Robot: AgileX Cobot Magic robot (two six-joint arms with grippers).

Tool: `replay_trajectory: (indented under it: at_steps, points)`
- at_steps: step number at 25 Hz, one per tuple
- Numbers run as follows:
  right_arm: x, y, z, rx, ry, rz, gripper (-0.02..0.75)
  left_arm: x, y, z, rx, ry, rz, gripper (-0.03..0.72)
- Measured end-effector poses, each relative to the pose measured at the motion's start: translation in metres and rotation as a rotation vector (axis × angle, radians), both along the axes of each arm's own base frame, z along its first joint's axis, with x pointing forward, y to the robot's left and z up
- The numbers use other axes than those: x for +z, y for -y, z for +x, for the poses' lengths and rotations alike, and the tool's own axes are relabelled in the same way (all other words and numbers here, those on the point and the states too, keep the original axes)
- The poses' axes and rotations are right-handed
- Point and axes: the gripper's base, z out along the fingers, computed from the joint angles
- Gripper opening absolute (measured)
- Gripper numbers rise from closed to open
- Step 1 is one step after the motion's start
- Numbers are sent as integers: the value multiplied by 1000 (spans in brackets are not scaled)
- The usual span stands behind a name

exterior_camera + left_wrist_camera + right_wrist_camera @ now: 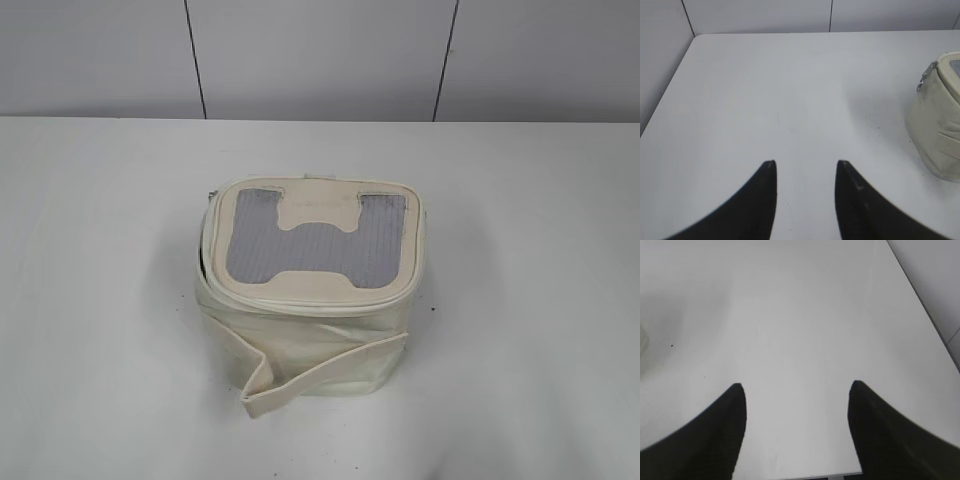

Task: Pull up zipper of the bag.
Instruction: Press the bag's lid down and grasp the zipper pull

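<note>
The cream boxy bag (310,335) stands in the middle of the white table, its cream top with a grey H-shaped mesh panel facing up. The zipper track (300,300) runs round the lid edge; the lid gapes slightly at the left. A silver slider with a ring pull (925,80) shows at the bag's far left corner in the left wrist view, where the bag (935,130) sits at the right edge. My left gripper (806,164) is open and empty, well left of the bag. My right gripper (797,386) is open and empty over bare table.
A flat cream strap (320,375) wraps the bag's front and sticks out at the lower left. A grey panelled wall (320,60) stands behind the table. The table's right edge (925,310) shows in the right wrist view.
</note>
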Motion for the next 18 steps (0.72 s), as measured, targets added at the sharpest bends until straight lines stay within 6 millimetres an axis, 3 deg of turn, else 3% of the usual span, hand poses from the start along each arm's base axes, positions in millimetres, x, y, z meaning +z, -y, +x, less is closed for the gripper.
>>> replay_trajectory:
  at_steps: [18]
  points:
    - [0,0,0,0,0,0,503,0,0,0,0,0,0,308]
